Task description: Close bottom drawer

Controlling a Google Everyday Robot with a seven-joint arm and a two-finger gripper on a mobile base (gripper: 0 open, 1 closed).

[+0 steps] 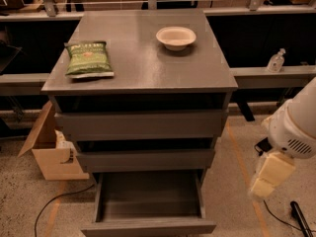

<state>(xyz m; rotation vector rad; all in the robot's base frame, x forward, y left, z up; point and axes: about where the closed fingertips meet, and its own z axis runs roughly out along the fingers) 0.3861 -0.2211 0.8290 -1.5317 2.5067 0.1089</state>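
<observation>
The bottom drawer [148, 204] of the grey wood-grain cabinet [143, 63] is pulled well out. Its shallow box is empty and its plain front panel [148, 227] sits near the lower edge of the view. The two drawers above it, middle [145, 159] and top [140, 125], stand slightly out. My white arm comes in from the right edge. Its cream end with the gripper [266, 177] hangs to the right of the cabinet, about level with the bottom drawer and apart from it.
A green chip bag [89, 59] and a white bowl [176, 37] sit on the cabinet top. An open cardboard box [49, 152] stands on the floor at the left. Cables [54, 204] and a black object [301, 218] lie on the floor. A small bottle [276, 60] is on the shelf behind.
</observation>
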